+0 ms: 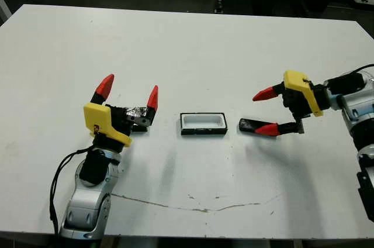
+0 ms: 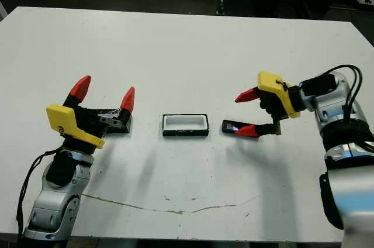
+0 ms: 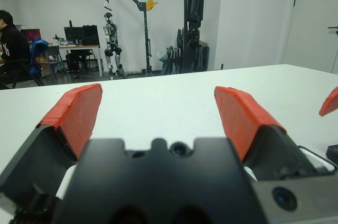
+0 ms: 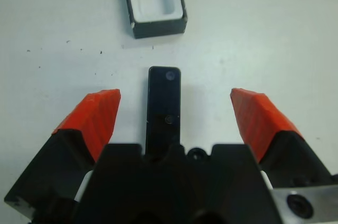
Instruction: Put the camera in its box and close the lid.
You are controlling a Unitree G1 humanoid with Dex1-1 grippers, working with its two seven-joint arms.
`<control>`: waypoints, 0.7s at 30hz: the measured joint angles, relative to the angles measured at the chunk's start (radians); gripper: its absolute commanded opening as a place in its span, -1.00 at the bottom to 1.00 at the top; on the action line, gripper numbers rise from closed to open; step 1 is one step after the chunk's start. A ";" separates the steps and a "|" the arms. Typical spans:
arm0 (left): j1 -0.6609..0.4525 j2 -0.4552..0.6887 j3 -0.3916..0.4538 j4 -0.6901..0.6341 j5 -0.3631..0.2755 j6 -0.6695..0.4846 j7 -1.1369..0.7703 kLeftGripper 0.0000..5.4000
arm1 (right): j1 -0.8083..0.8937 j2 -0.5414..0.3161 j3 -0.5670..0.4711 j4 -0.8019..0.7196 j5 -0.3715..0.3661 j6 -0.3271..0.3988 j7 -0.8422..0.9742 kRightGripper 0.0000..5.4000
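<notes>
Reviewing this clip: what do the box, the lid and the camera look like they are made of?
Box: black rigid walls, probably plastic or board, with a smooth white lining. Lid, by the left gripper: black with a glossy, mottled silvery top, perhaps foil or film. Camera, between the right gripper fingers: matte black bar, likely plastic, though metal is possible.

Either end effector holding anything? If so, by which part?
Nothing held. Right end effector is open astride the camera; left end effector is open over the lid.
</notes>
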 measured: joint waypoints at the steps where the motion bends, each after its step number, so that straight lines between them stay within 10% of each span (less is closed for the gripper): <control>1: 0.000 0.000 0.000 0.000 0.000 0.000 0.000 1.00 | 0.000 0.002 0.000 0.002 0.000 0.000 0.001 1.00; 21: 0.000 0.000 0.000 0.000 0.006 0.000 0.000 1.00 | 0.012 0.033 -0.009 0.087 -0.006 0.006 -0.028 1.00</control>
